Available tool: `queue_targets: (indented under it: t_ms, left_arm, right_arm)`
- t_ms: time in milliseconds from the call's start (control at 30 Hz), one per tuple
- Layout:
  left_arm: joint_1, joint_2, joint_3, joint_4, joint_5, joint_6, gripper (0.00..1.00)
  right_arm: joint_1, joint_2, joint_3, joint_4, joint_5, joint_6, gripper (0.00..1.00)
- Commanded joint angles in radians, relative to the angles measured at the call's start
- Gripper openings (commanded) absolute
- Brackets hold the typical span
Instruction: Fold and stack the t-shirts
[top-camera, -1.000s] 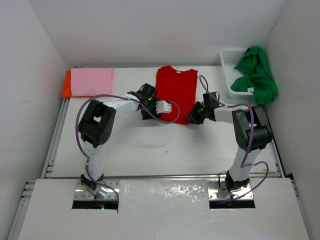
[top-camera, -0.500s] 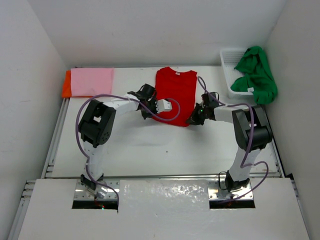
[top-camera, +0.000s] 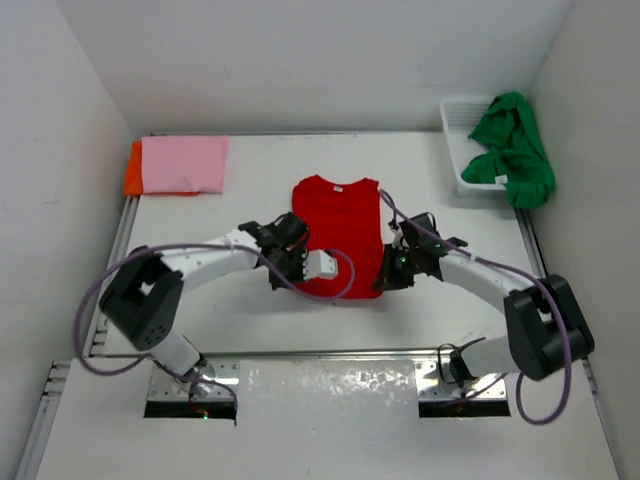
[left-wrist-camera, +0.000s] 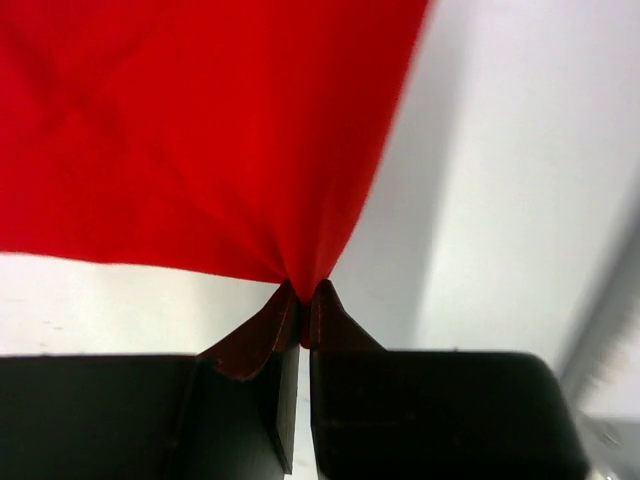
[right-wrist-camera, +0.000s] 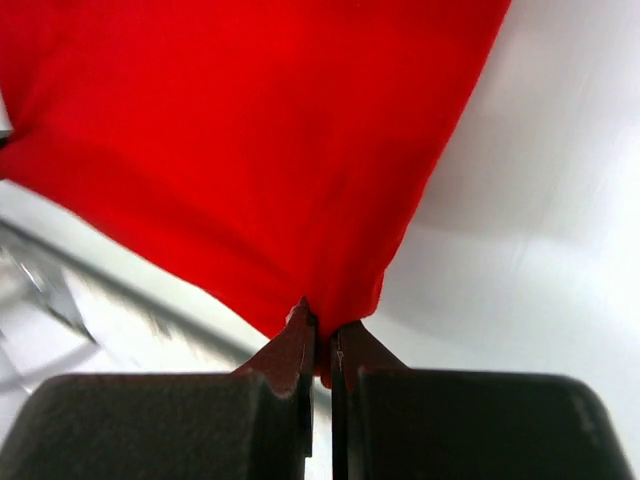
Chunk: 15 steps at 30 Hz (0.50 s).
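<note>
At the centre of the white surface (top-camera: 200, 320), the red t-shirt (top-camera: 335, 220) lies spread out, with its collar toward the far wall and its hem toward the arm bases. Both arms reach inward over the surface and meet the garment at its near edge. The left claw (top-camera: 284, 280) is positioned at the near left corner of the hem, and the right claw (top-camera: 384, 284) at the near right corner. From the left wrist camera, the two dark fingers of the left claw (left-wrist-camera: 303, 295) are pressed together on a thin pinch of red cloth, and the fabric fans out from that pinch in taut creases. From the right wrist camera, the right claw (right-wrist-camera: 322, 320) shows the same condition: its fingers are closed tightly on a fold of the hem corner, with the cloth gathered to a point between the tips. White surface is visible beside and below the cloth in both wrist views. At the far left corner of the surface, the pink t-shirt (top-camera: 185, 163) rests as a neat folded rectangle on top of the orange t-shirt (top-camera: 131, 172), of which only a narrow strip shows along the left side. At the far right corner, the green t-shirt (top-camera: 515, 145) is crumpled and unfolded, draped over the right rim of a white basket (top-camera: 455, 118), well apart from both claws.
</note>
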<state>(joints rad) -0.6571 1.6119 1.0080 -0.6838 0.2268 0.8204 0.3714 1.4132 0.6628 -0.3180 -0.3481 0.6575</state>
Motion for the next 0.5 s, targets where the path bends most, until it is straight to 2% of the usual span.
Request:
queue_targets:
  t_ms: [0,100,267,400,467]
  left_arm:
    - [-0.09,-0.156,-0.066,-0.149,-0.055,-0.01,0.0]
    - [-0.111,-0.237,-0.075,-0.265,0.003,-0.021,0.0]
    - [-0.118,-0.319,0.015,-0.457,0.077,-0.029,0.0]
    - [-0.108,-0.346,0.093,-0.491,0.129,-0.085,0.0]
    - [-0.064,-0.321,0.153,-0.482,0.167,-0.104,0.0]
  right_arm:
    - [0.069,-0.123,-0.032,-0.176,0.038,-0.062,0.0]
    - [0.156,-0.239,-0.043,-0.274,0.035,-0.047,0.0]
    - [0.185,-0.378,0.053,-0.453,0.028,-0.016,0.0]
    - [0.187,-0.349,0.167,-0.55,0.02,-0.021,0.0]
    - [0.184,-0.307,0.245,-0.549,0.005,-0.03,0.0]
